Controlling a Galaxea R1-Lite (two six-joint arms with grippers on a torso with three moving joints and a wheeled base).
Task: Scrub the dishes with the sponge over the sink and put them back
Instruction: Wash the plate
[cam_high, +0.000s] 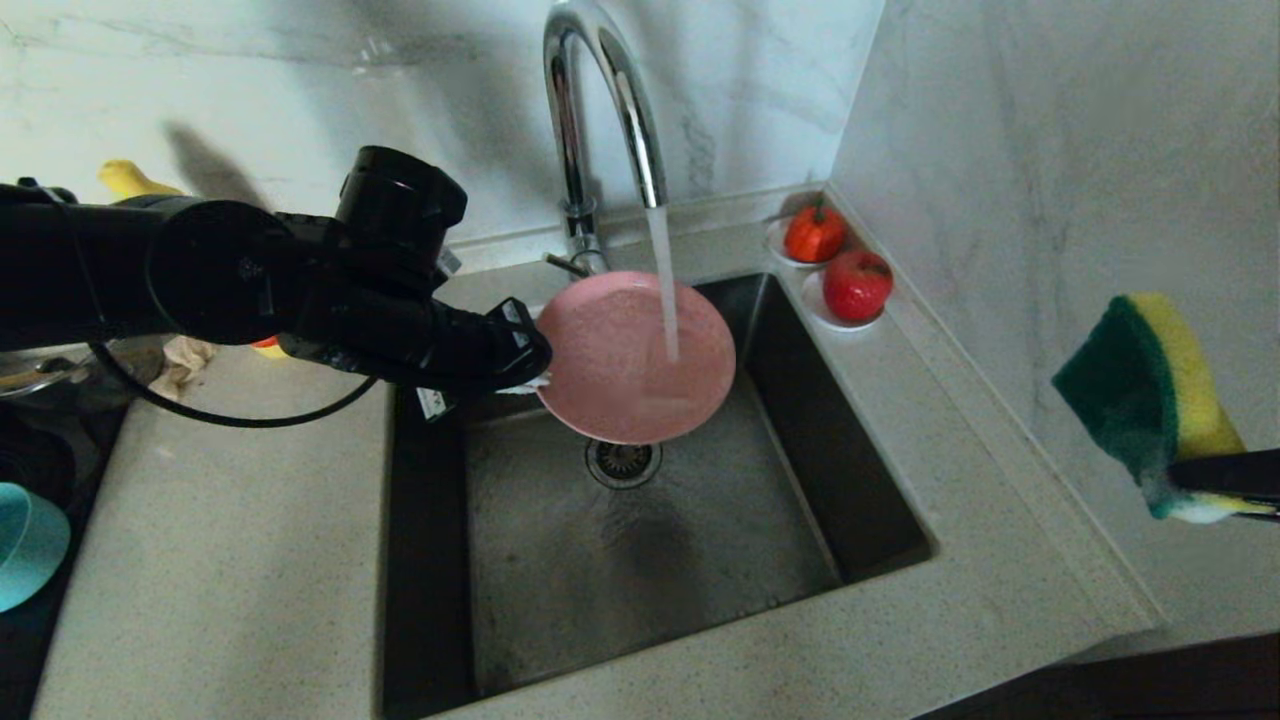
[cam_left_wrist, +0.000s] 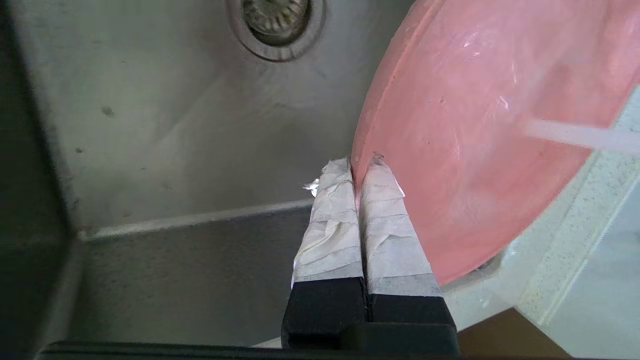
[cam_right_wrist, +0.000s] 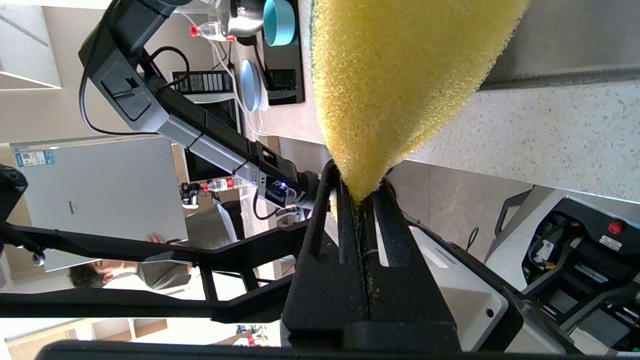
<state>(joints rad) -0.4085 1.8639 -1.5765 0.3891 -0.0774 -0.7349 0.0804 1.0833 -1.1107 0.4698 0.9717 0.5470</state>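
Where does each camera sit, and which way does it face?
Head view: high on the robot, facing down at the sink; the left arm shows, holding the plate under the tap.
Left wrist view: behind the left gripper, facing into the sink; jaws shut on the plate's rim.
Right wrist view: behind the right gripper, facing along the counter; jaws pinch the sponge.
Shared: plate in the head and left wrist views; sponge in the head and right wrist views.
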